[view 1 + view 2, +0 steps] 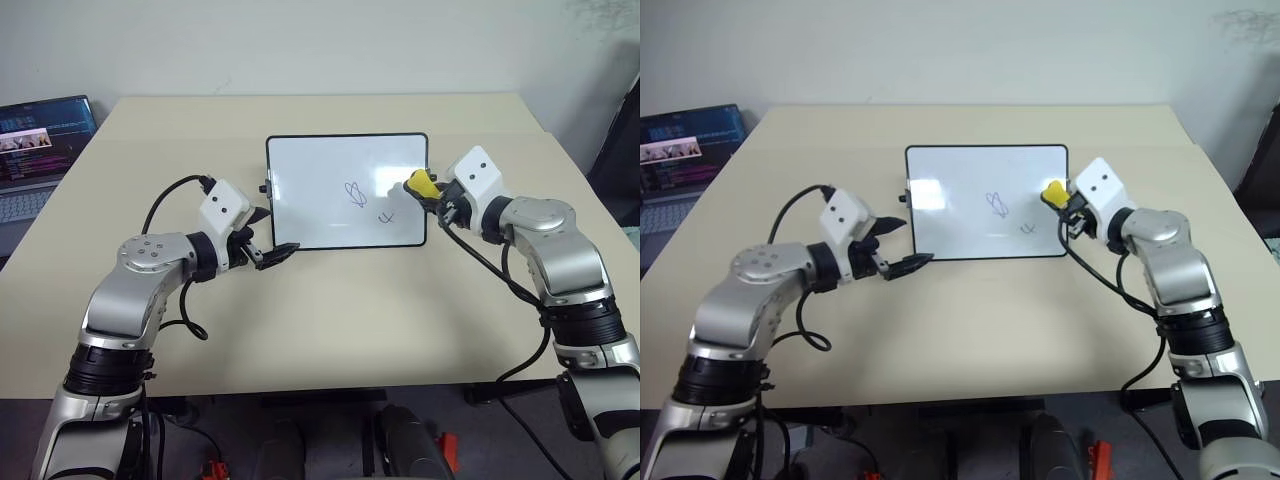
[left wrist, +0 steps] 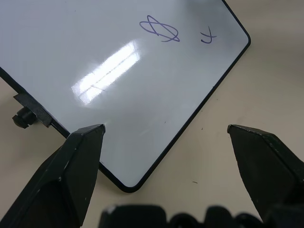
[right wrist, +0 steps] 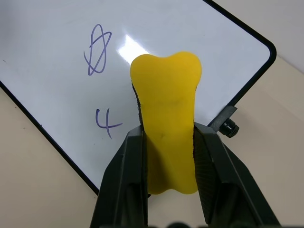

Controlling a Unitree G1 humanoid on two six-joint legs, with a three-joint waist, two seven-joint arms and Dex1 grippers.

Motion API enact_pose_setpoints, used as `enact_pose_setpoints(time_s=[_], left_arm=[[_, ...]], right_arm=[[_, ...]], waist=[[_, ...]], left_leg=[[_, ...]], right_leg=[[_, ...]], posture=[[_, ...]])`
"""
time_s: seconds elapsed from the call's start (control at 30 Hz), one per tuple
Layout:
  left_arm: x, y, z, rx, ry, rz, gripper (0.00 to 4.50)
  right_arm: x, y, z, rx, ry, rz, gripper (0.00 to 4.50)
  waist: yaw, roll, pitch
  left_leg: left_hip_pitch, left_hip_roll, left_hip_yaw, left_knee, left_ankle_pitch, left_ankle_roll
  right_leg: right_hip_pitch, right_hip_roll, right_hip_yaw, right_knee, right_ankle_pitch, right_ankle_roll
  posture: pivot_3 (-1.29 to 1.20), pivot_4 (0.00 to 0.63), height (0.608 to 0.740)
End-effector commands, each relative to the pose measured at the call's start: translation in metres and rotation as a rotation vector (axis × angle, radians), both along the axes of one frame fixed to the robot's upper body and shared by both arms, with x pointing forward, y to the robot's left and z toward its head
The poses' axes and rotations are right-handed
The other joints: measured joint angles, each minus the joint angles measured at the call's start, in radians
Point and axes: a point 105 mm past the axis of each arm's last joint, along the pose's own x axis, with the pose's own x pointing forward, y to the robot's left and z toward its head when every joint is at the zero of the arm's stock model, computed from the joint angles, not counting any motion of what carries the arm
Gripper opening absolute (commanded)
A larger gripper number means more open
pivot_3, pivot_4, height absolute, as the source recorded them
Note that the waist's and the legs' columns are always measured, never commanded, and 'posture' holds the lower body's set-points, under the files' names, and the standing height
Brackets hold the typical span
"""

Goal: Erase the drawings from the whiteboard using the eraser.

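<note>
The whiteboard (image 1: 310,170) stands up in the middle of the beige table. Two blue drawings show on its right half: a looped scribble (image 1: 353,194) and a small x-like squiggle (image 1: 388,216). My right gripper (image 3: 169,130) is shut on the yellow eraser (image 1: 420,184), which it holds at the board's right edge, just right of the squiggle. Whether the eraser touches the board I cannot tell. My left gripper (image 2: 166,130) is open at the board's lower left corner, one finger on each side of that corner, holding nothing.
A laptop (image 1: 40,140) with a lit screen stands off the table's far left side. Small black knobs (image 2: 23,118) stick out from the board's short sides. Bare tabletop (image 1: 350,320) stretches from the board toward me.
</note>
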Motion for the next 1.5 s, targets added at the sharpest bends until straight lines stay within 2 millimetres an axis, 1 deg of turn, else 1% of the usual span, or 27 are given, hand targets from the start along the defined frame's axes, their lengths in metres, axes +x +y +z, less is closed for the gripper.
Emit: enact_pose_setpoints(time_s=[0.03,0.13,0.3,0.63,0.7,0.77,0.9,1.0,1.1,1.27,1.4,1.5], left_arm=[[-0.003,-0.003,0.015,-0.005,-0.058,-0.019,4.5],[-0.002,-0.005,0.013,-0.01,-0.05,-0.026,4.5],[-0.001,-0.01,0.009,-0.018,-0.041,-0.035,4.5],[-0.001,-0.015,0.006,-0.022,-0.033,-0.046,4.5],[-0.002,-0.015,0.006,-0.023,-0.033,-0.046,4.5],[-0.002,-0.016,0.005,-0.022,-0.031,-0.046,4.5],[-0.004,-0.015,0.004,-0.025,-0.028,-0.044,4.5],[-0.004,-0.015,0.003,-0.024,-0.027,-0.041,4.5],[-0.004,-0.014,0.004,-0.025,-0.028,-0.04,4.5],[-0.004,-0.014,0.003,-0.025,-0.026,-0.04,4.5],[-0.004,-0.015,0.003,-0.026,-0.027,-0.043,4.5],[-0.004,-0.015,0.004,-0.025,-0.029,-0.045,4.5]], right_arm=[[-0.002,0.008,0.021,0.018,-0.072,0.033,0.96],[-0.004,0.033,0.017,0.014,-0.066,0.102,0.96],[0.009,0.06,0.021,0.018,-0.086,0.107,0.96],[0.043,0.093,0.013,-0.019,-0.092,0.041,0.96],[0.048,0.098,0.013,-0.027,-0.094,0.025,0.96],[0.054,0.098,0.014,-0.021,-0.092,-0.015,0.96],[0.063,0.095,0.014,-0.032,-0.083,-0.084,0.96],[0.067,0.092,0.01,-0.057,-0.072,-0.12,0.96],[0.067,0.091,-0.003,-0.131,-0.062,-0.127,0.96],[0.054,0.104,-0.031,-0.225,0.009,-0.042,0.96],[0.034,0.115,-0.067,-0.325,0.112,0.063,0.96],[0.024,0.118,-0.079,-0.35,0.153,0.101,0.96]], waist=[[0.0,0.0,0.0],[-0.003,0.0,0.0],[-0.004,0.0,0.0],[-0.002,0.0,0.0],[-0.002,0.0,0.0],[-0.003,0.0,0.0],[-0.004,0.0,0.0],[-0.004,0.0,0.0],[-0.004,0.0,0.0],[-0.005,-0.001,-0.001],[-0.006,-0.002,-0.002],[-0.007,-0.002,-0.002]], left_leg=[[0.0,0.0,0.0,0.0,0.0,0.0],[0.0,0.0,0.0,0.0,0.0,0.0],[0.001,0.0,0.0,0.0,0.0,0.0],[0.0,0.0,0.0,-0.001,0.0,0.0],[0.0,0.0,0.0,-0.001,0.0,0.0],[0.0,0.0,0.0,-0.001,0.0,0.0],[0.0,0.0,0.0,-0.001,0.0,0.0],[0.0,0.0,0.0,-0.001,0.0,0.0],[0.001,0.0,0.0,0.0,0.0,0.0],[0.005,0.0,-0.001,0.0,0.0,0.0],[0.009,0.0,-0.001,0.0,0.0,0.0],[0.013,0.0,-0.001,0.0,0.0,0.0]], right_leg=[[0.0,0.0,0.0,0.0,0.0,0.0],[0.0,0.0,0.0,0.0,0.0,0.0],[0.0,0.0,0.0,0.001,0.0,0.0],[-0.001,0.0,0.0,0.001,0.0,0.0],[-0.001,0.0,0.0,0.001,0.0,0.0],[-0.001,0.0,0.0,0.001,0.0,0.0],[-0.002,0.0,0.0,0.001,0.0,0.0],[-0.001,0.0,0.0,0.002,0.0,-0.001],[-0.001,0.0,0.0,0.002,0.0,-0.001],[0.003,0.0,0.0,0.002,0.0,0.0],[0.007,0.0,0.0,0.001,-0.001,0.002],[0.01,0.001,0.0,0.001,-0.003,0.004]], posture=[[0.0,0.15,0.74],[0.0,0.15,0.74],[0.0,0.15,0.74],[0.0,0.15,0.74],[0.0,0.15,0.74],[0.0,0.15,0.74],[0.0,0.15,0.74],[0.0,0.15,0.74],[0.0,0.15,0.74],[0.0,0.15,0.74],[0.0,0.15,0.74],[0.0,0.15,0.74]])
